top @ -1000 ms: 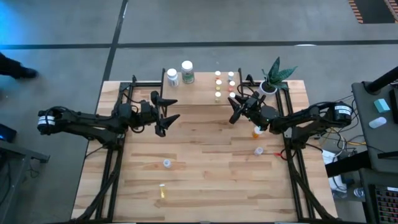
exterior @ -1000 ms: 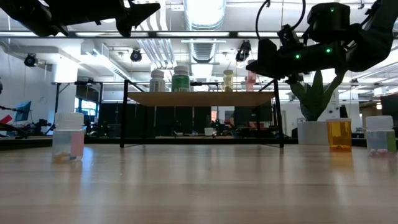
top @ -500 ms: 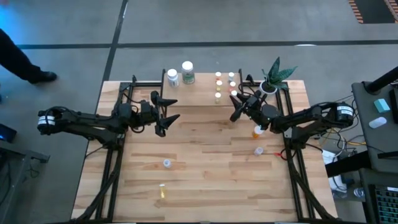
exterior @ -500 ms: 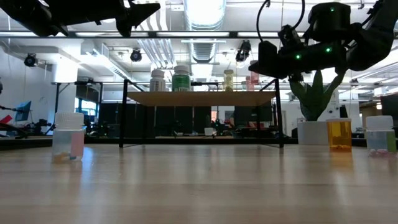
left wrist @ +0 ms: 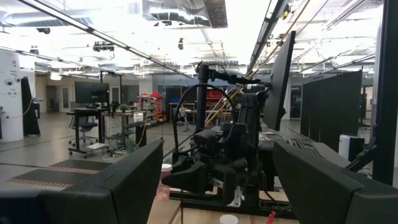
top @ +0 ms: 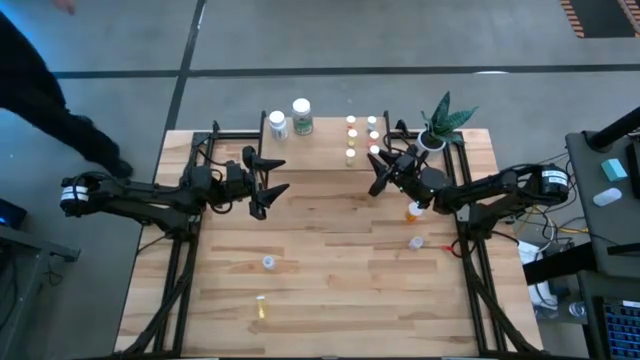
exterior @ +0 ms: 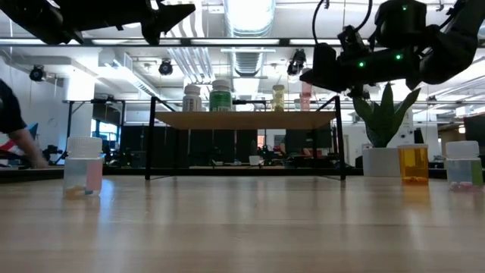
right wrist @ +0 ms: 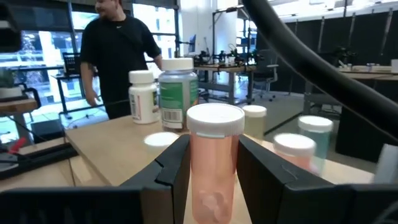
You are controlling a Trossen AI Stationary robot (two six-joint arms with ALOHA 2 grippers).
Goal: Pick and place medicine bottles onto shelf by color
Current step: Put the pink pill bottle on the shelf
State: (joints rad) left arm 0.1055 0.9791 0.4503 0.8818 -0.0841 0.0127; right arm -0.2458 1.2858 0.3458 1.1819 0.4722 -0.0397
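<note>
Beyond the wooden table [top: 330, 250] a person [top: 40, 80] has walked further into the high view at the left, and now shows at the low view's left edge too. On the table only the right arm has changed. Over the last second the right gripper [top: 380, 172] has crept a little closer to the shelf [top: 325, 150] and lifted slightly in the low view. Its jaws are clamped on an orange-red bottle [right wrist: 214, 162], carried upright over the shelf's right end, just short of the cluster of small bottles [top: 361, 135]. I judge the placing to be close, with only the final lowering and release left.

The left gripper [top: 270, 187] has not stirred. It hovers at the shelf's left front corner with its jaws spread wide and nothing between them.

The held bottle has a white cap, with a few pale tablets lying at its bottom. On the shelf stand two larger white bottles [top: 278, 124] — one has a green label — and the small ones in short rows.

Four bottles wait on the table:
- an amber bottle [top: 414, 211]
- a clear bottle [top: 416, 242] near the amber one
- another clear bottle [top: 268, 262] towards the middle
- a yellow bottle [top: 261, 308] at the front

What these hold I cannot tell.
</note>
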